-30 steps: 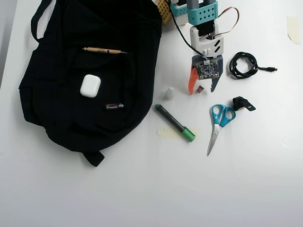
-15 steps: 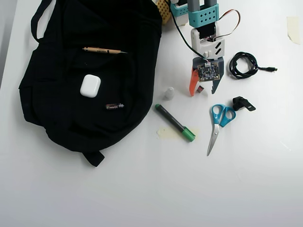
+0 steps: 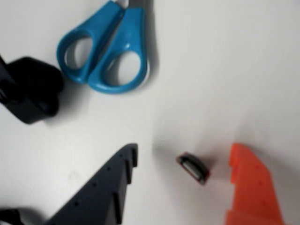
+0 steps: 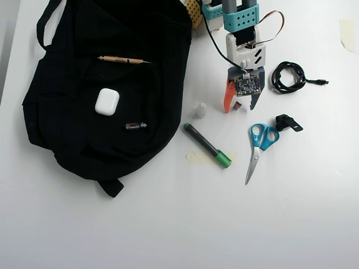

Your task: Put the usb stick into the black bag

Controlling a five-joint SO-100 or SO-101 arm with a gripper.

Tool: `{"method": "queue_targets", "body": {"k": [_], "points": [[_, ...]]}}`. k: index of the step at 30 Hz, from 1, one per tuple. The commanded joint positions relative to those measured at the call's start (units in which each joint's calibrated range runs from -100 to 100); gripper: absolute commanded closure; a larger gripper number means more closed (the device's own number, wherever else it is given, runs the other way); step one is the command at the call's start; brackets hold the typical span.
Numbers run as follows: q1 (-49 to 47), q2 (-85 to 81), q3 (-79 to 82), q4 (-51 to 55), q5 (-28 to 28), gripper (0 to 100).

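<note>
Dark red and silver, the usb stick [image 3: 192, 168] lies ungrasped on the table [image 4: 168, 224] between the gripper's [image 4: 240, 106] spread-apart fingers [image 3: 251, 187], well apart from the black bag [image 4: 73, 140], so grasping and carrying remain.

White desk [image 4: 168, 224], black bag [image 4: 73, 129], bright blue scissors [image 3: 105, 51].
Claw [image 3: 180, 180]: one orange finger, one dark navy; usb stick [image 3: 193, 168] dark red with silver.

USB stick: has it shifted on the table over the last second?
No. In the overhead view the usb stick sits at the same spot left of the coiled black cable, between the fingers of the open gripper. It hasn't been gripped yet.
</note>
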Motion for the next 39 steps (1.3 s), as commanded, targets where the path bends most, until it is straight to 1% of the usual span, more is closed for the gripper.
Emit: {"method": "queue_targets", "body": {"k": [1, 5, 17, 24, 28, 39], "points": [[-0.41, -0.14, -0.14, 0.75, -0.17, 74], [-0.11, -0.88, -1.13, 5.66, -0.17, 74], [0.34, -0.14, -5.98, 14.1, 0.19, 74], [0.26, 0.2, -6.88, 14.79, 0.25, 74], [0.26, 2.52, -10.48, 17.54, -0.12, 75], [0.34, 5.76, -13.71, 17.46, -0.17, 75]]}}
